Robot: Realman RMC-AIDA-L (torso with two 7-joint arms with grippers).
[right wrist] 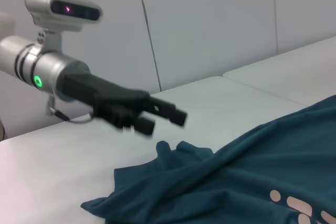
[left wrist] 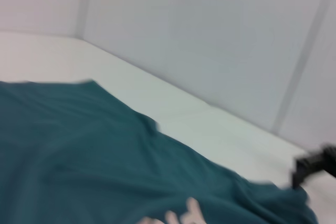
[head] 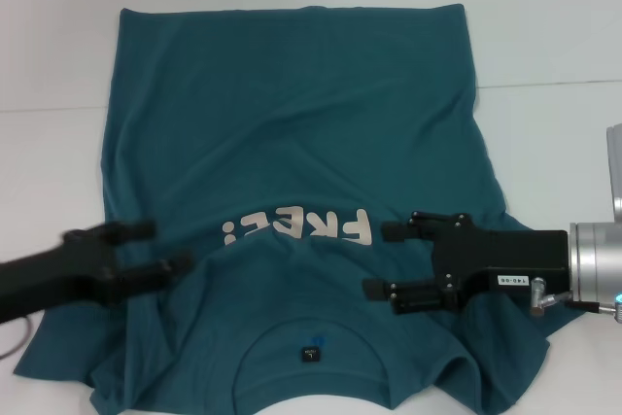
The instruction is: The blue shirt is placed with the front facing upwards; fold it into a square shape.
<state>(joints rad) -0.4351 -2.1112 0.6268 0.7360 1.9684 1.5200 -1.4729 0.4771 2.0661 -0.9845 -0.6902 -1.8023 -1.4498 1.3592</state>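
The blue shirt (head: 292, 143) lies front up on the white table, collar and dark label (head: 309, 351) nearest me, hem at the far side. The pale "FREE!" lettering (head: 296, 227) sits mid-chest, with a creased ridge just below it. My left gripper (head: 167, 246) hovers open over the shirt's left shoulder area, holding nothing. It also shows in the right wrist view as the left gripper (right wrist: 164, 118) above the rumpled sleeve (right wrist: 173, 153). My right gripper (head: 387, 259) is open beside the lettering over the right shoulder area, with nothing between its fingers.
The white table (head: 58, 46) extends around the shirt on the far, left and right sides. A grey object (head: 614, 172) stands at the right edge. Pale wall panels (left wrist: 210, 35) rise behind the table.
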